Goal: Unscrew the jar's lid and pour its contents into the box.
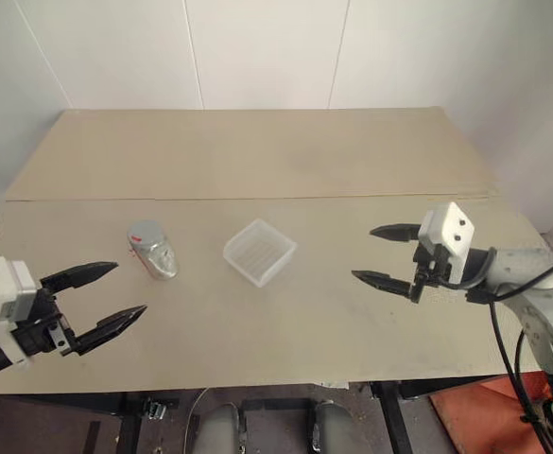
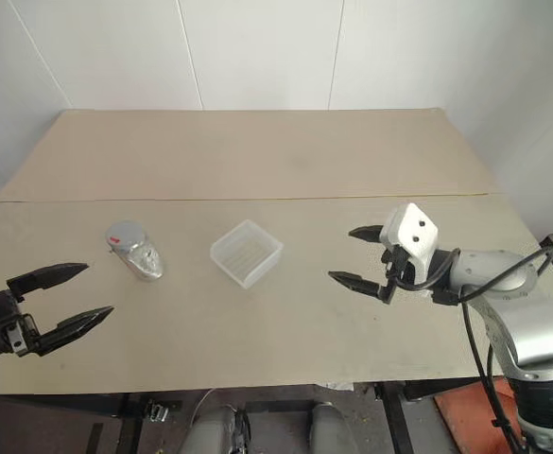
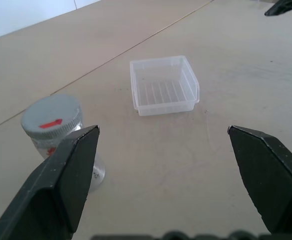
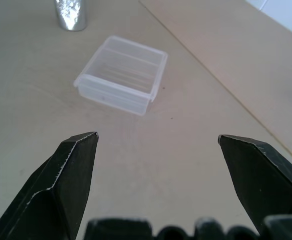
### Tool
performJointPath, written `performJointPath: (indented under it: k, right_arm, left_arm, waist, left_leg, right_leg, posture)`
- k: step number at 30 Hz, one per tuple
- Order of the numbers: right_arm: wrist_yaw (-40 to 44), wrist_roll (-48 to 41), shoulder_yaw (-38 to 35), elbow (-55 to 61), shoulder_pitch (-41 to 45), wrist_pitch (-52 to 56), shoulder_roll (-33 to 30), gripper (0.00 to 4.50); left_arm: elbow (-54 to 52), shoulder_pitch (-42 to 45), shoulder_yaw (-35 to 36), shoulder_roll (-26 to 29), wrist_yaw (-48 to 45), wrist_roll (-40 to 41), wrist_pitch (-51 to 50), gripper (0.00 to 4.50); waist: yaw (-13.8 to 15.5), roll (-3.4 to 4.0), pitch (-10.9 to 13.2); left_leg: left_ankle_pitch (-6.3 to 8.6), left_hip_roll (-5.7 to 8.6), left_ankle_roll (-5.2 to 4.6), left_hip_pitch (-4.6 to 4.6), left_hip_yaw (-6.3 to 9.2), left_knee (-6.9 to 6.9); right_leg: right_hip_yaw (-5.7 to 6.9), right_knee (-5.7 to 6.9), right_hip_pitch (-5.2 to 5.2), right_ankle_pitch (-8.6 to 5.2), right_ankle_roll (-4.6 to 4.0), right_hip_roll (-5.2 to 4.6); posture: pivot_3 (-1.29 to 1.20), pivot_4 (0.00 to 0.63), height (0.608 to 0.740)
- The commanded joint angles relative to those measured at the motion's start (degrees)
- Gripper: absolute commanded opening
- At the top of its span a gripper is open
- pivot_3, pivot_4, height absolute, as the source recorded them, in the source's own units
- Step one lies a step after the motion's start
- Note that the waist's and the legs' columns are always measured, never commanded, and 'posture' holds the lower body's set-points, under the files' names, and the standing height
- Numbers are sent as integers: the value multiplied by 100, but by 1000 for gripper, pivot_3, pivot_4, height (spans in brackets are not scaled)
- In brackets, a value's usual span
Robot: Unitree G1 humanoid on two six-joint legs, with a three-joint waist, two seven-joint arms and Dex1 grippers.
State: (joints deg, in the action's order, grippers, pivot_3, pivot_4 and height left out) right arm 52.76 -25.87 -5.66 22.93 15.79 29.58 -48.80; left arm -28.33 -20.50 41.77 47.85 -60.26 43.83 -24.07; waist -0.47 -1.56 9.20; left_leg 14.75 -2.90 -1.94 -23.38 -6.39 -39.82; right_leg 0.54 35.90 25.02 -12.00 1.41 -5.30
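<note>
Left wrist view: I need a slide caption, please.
Open left gripper faces the capped jar and empty box on the table.

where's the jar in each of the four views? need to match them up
Left eye: jar left of centre, left of the box.
Right eye: jar further left, same side of the box.
Left wrist: jar, lid on, behind one finger.
Right wrist: jar's base at the frame edge, beyond the box.
Shared landmark: the box.
</note>
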Motion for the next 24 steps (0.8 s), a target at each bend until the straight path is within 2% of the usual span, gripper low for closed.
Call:
performJointPath:
  k: [1, 8, 13, 15, 18, 21, 24]
  right_arm:
    - [-127, -2, -234, 180, 54, 71, -108, 4500]
    - [-93, 103, -142, 17, 293, -27, -128, 4500]
    - [83, 168, 43, -51, 568, -193, -101, 4500]
    - [189, 132, 126, -86, 698, -261, -31, 4500]
    - [416, 60, 306, -129, 961, -288, 35, 4500]
    - [613, -10, 447, -124, 1088, -340, 118, 4500]
    - [658, 88, 643, -107, 1194, -406, 223, 4500]
  left_arm:
    - [-125, 30, -20, -10, 13, 1, 54, 4482]
    - [-312, 132, -144, -472, 746, -247, 159, 4482]
    - [-574, -392, -121, -1014, 1166, -778, 474, 4482]
    - [-641, -487, -313, -1378, 1558, -1138, 693, 4482]
    - [-990, -424, -611, -2056, 2532, -1161, 418, 4482]
    - [-1073, -402, -946, -2425, 2944, -1500, 562, 4482]
    - [-795, -135, -1185, -2564, 3232, -1854, 798, 4482]
  waist:
    - [-3, 0, 0]
    - [-13, 0, 0]
    - [-32, -1, 0]
    - [-29, 0, 0]
    - [-13, -1, 0]
    - [17, -8, -4]
    - [35, -8, -5]
  left_leg:
    - [0, 0, 1, 1, 0, 0]
    - [-1, 0, 1, 2, 1, 0]
    - [0, -1, 1, 5, 4, 3]
    - [0, 0, 0, 5, 3, 3]
    - [-1, 1, 0, 8, 7, -1]
    - [-1, 1, 0, 13, 14, -5]
    - [0, 3, 0, 17, 13, -5]
  right_leg:
    - [0, 0, 0, 0, 0, 0]
    - [-2, 0, 0, -1, -2, 2]
    - [-7, 0, -1, 0, -2, 3]
    - [-7, -1, 0, 0, -2, 3]
    - [-9, 0, -6, 0, -3, 3]
    - [-6, 0, -19, 1, -2, 2]
    - [-6, -1, -22, 1, -2, 2]
  posture:
    - [0, 150, 740]
    - [0, 150, 740]
    - [0, 150, 740]
    - [0, 150, 740]
    - [0, 150, 740]
    - [0, 150, 740]
    - [0, 150, 740]
